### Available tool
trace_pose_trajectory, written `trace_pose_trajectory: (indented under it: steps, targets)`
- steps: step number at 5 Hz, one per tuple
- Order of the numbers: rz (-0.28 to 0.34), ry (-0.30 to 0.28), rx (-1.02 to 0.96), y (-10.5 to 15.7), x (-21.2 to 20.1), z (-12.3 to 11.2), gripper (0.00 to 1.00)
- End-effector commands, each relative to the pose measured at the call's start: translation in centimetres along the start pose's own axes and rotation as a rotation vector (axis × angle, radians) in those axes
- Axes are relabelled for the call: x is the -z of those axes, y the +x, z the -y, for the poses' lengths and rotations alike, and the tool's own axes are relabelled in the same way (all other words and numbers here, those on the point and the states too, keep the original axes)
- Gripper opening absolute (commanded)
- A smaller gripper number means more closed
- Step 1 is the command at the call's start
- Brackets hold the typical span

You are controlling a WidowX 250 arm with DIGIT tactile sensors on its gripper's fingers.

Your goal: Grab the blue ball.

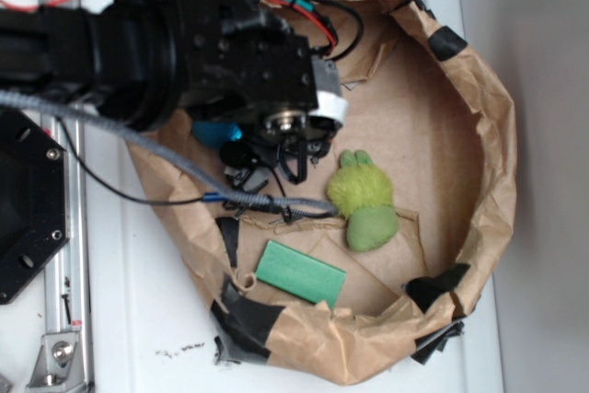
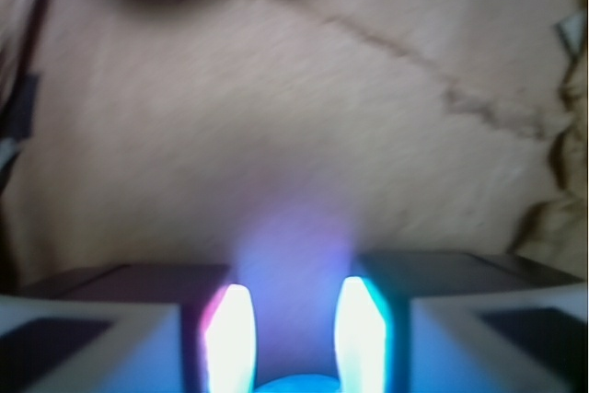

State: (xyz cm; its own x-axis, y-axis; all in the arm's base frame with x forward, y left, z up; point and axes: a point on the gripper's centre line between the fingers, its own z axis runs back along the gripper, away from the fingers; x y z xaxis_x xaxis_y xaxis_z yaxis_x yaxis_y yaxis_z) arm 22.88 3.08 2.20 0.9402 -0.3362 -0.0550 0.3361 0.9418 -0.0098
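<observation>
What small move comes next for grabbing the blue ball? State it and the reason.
Probably ease down a little further, then close. In the wrist view the blue ball shows only as a sliver at the bottom edge, centred between the glowing fingers, so the gripper looks aligned but hardly around it. The exterior view shows the ball mostly hidden beneath the arm.

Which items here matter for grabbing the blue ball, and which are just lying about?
Job:
- blue ball, mostly hidden under the arm
- claw

Lying about:
- green plush toy
- green block
- brown paper bowl holding them all
</observation>
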Motion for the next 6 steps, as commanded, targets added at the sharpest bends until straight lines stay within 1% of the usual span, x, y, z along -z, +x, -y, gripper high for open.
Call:
trace_pose_trajectory:
  steps: [1, 2, 3, 4, 5, 6]
  targets:
    - [0.103, -0.008, 0.009, 1.3, -4.6, -0.2, 0.0]
    - [0.12, -0.006, -0.016, 0.3, -7.1, -1.1, 1.0]
    - [0.159, -0.011, -0.043, -0.7, -10.1, -1.7, 1.0]
    - [0.137, -0.003, -0.077, -1.7, -10.8, -2.3, 1.0]
    - [0.052, 0.002, -0.088, -2.1, -8.2, -2.4, 1.0]
    - [-0.001, -0.002, -0.094, -2.0, -6.3, -2.3, 1.0]
